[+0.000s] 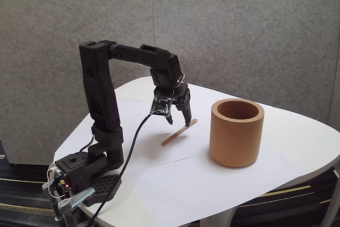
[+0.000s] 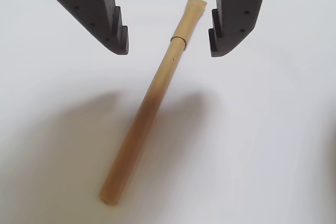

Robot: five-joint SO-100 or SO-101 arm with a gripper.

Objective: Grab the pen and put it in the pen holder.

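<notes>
Pen (image 2: 152, 98): thin tan stick, lying between open claw (image 2: 168, 48) tips.

Bare table (image 1: 297, 147) around pen (image 2: 152, 98)

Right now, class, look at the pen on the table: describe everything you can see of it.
The pen is a thin, straight, light tan stick that looks wooden or bamboo-like. A fine seam rings it near one end, which flares slightly into a cap-like tip; the other end is cut flat. It lies flat on the white table, slanted in both views, left of the pen holder in the fixed view and apart from it. The gripper is open, with a finger on either side of the capped end, not visibly touching.
</notes>
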